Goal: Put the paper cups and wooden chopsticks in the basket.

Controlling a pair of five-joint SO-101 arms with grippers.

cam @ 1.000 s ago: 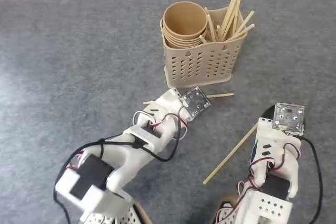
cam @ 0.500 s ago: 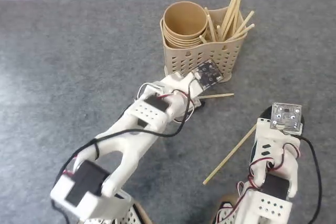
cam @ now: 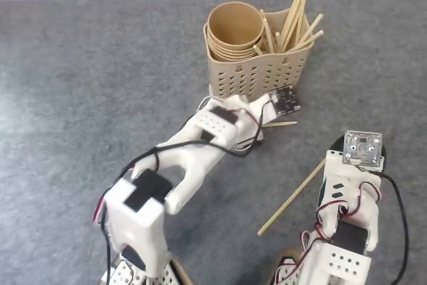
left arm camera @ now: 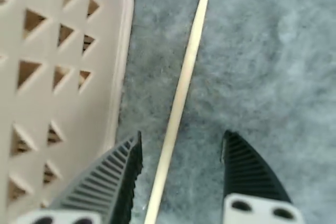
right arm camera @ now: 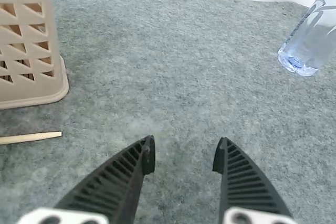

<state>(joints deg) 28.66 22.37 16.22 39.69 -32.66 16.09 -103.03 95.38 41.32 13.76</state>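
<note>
Left wrist view: chopstick within pincer

Perforated matt plastic basket, smooth wooden chopstick, fuzzy grey carpet

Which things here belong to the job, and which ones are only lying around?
Job: basket; paper cups stacked inside it; chopsticks standing inside it; one chopstick beside the basket; another chopstick on the carpet.
Lying about: water bottle.

Left arm, right arm: white printed shells, black servo blocks, loose black and red cables. Square board with corner screws on each wrist. Left hand, right hand: dark ribbed fingers, white bases with holes.
</note>
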